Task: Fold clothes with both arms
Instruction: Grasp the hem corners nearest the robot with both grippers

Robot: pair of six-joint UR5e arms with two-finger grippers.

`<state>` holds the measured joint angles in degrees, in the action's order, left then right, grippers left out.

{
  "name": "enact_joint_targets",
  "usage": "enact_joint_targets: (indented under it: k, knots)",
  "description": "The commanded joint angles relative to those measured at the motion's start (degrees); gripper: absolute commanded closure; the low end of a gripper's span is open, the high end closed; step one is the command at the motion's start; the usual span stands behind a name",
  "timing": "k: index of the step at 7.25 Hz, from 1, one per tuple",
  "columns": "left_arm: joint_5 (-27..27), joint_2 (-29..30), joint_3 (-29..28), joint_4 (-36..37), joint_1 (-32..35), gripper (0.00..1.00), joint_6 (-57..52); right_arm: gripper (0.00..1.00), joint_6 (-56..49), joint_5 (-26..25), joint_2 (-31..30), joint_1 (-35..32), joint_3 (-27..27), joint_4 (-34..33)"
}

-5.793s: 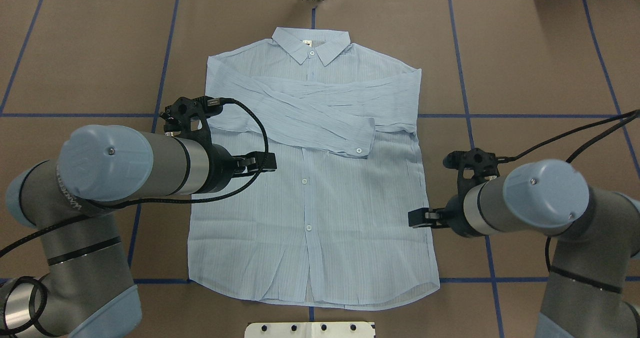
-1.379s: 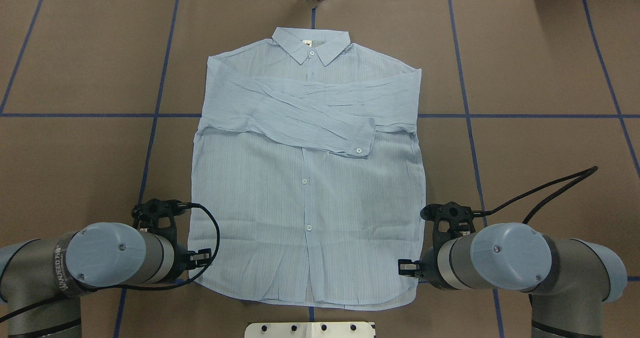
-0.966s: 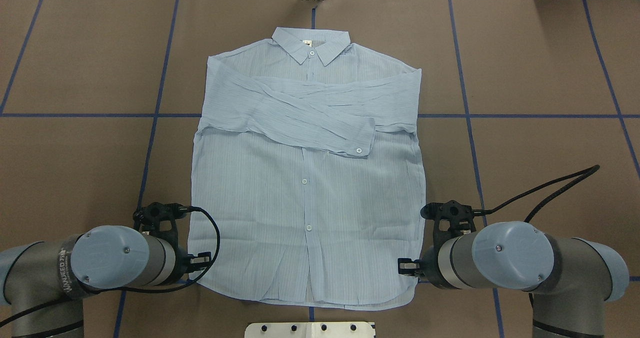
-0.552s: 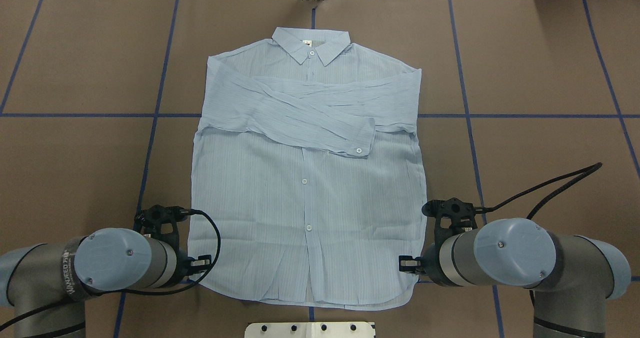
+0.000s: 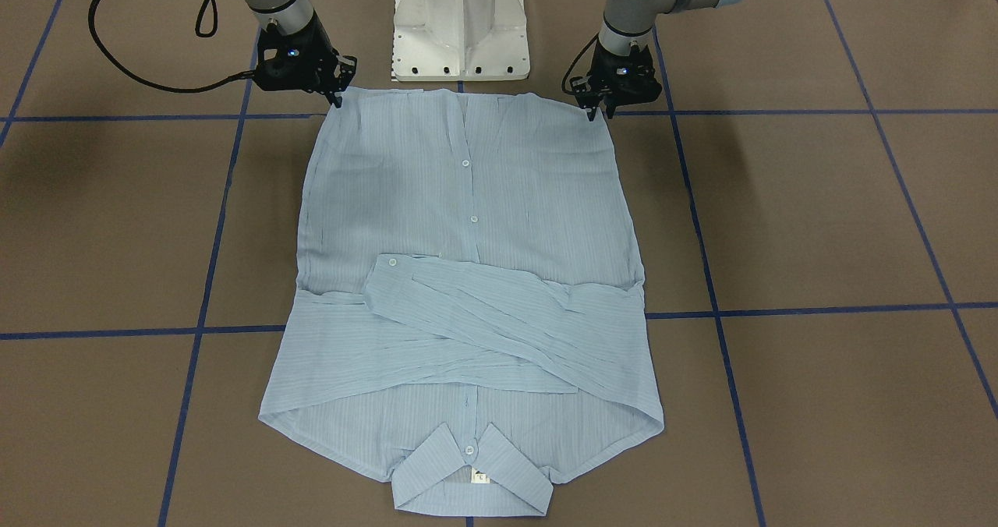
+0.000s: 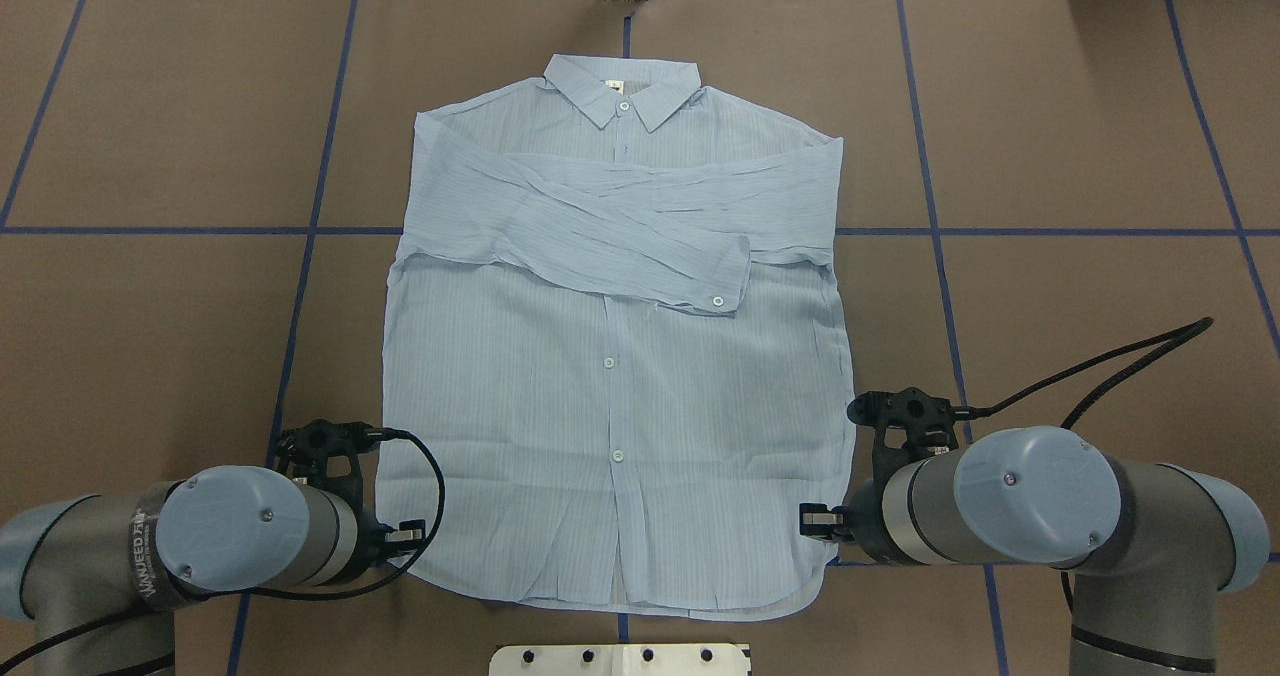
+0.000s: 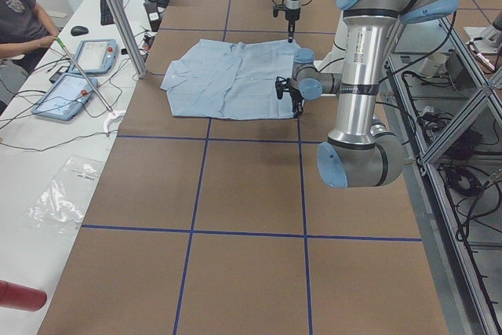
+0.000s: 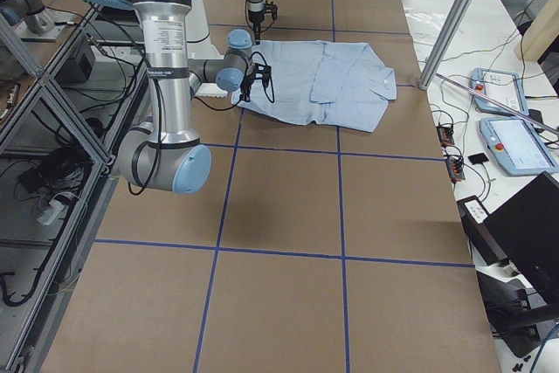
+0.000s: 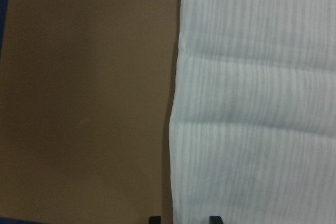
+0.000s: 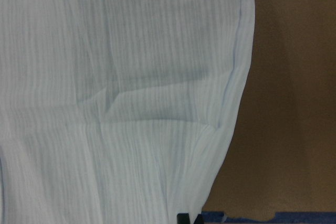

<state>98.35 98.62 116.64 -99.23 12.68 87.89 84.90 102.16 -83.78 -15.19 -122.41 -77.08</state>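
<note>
Our left gripper (image 5: 599,111) straddles the light blue striped shirt (image 5: 468,215) at one hem corner, fingers apart; our right gripper (image 5: 337,100) pinches the opposite corner.

**Brown bench (image 6: 150,136), one shirt (image 6: 620,406)**

The bench is crossed by blue lines (image 6: 120,230) into large squares. The light blue shirt lies flat at centre frame, collar toward the top, both sleeves folded across its chest. A white base (image 6: 620,659) sits at bottom centre.
</note>
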Motion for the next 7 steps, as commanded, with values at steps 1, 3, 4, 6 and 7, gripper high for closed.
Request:
enact_joint_targets:
  k: [1, 3, 4, 6, 7]
  knots:
    - [0.0, 0.08, -0.1, 0.0, -0.37, 0.83, 0.0, 1.0, 0.0, 0.06, -0.06, -0.1, -0.37, -0.09]
    - [0.0, 0.08, 0.25, 0.0, -0.29, 1.0, 0.0, 1.0, 0.0, 0.06, -0.06, -0.1, -0.29, 0.0]
    - [0.09, -0.09, 1.04, 0.0, -0.2, 1.0, 0.0, 1.0, 0.0, 0.06, -0.06, -0.28, -0.29, 0.0]
    - [0.52, -1.84, 4.63, 0.0, 0.24, 1.0, -0.78, 1.0, -0.7, 2.67, -0.06, -3.16, -0.38, 0.0]
    - [2.7, -2.37, 5.17, -0.09, 0.77, 1.0, -1.14, 1.0, -0.96, 5.66, -0.06, -5.96, -0.37, 0.0]
